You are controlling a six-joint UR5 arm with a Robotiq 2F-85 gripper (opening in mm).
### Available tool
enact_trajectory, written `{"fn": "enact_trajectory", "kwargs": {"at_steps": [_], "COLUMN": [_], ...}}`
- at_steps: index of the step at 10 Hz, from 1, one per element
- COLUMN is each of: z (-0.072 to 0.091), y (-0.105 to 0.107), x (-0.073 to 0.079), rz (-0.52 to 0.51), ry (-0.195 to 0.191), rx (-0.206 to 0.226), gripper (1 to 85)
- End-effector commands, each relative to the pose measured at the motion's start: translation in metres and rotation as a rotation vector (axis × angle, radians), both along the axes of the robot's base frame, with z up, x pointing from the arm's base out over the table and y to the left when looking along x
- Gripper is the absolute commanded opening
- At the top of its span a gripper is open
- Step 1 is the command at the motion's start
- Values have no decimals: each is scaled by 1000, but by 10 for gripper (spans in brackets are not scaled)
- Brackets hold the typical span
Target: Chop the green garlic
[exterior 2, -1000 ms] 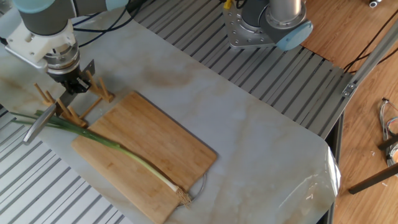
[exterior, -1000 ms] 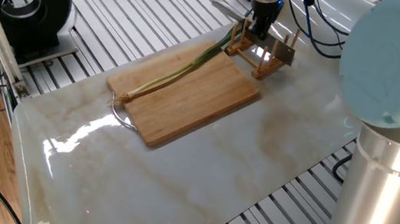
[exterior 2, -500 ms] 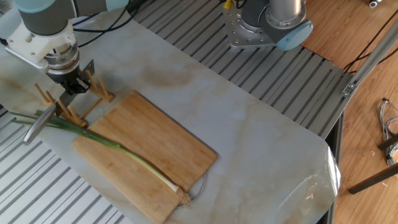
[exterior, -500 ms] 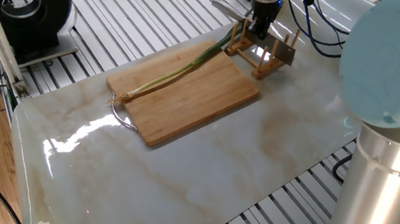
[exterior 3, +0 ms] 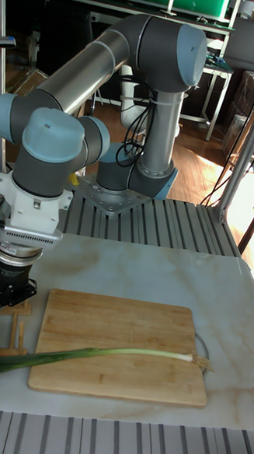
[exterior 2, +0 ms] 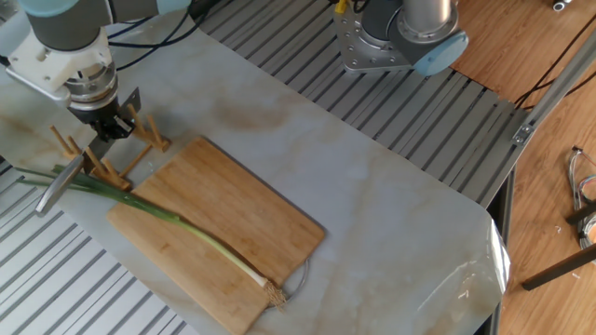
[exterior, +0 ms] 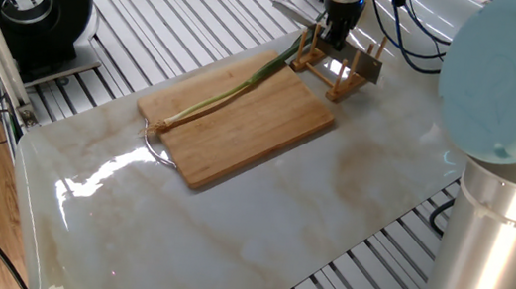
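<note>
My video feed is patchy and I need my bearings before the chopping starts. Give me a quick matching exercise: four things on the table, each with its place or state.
Things:
1. green garlic
2. wooden board
3. knife
4. hand

Places or states:
A. lying flat on the marble top, a metal loop at one end
B. down at the wooden rack beside the board
C. lying lengthwise along the board, leaves reaching past its end
D. handle sticking out from the rack, over the metal slats

Pairs: 1-C, 2-A, 3-D, 4-B
</note>
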State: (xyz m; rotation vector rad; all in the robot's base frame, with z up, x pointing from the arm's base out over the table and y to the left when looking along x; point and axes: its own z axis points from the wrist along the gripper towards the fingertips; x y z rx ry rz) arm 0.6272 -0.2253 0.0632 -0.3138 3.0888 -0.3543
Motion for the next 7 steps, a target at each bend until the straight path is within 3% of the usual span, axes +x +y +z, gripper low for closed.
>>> {"fn": "enact_trajectory", "kwargs": {"at_steps": [1, 5, 7], "z": [7, 15, 24], "y": [1, -6, -5], "x": [-1, -3, -5], "rz": [-25, -53, -54], "ry": [-9, -12, -6], "rx": [41, 19, 29], "gripper": [13, 13, 13]}}
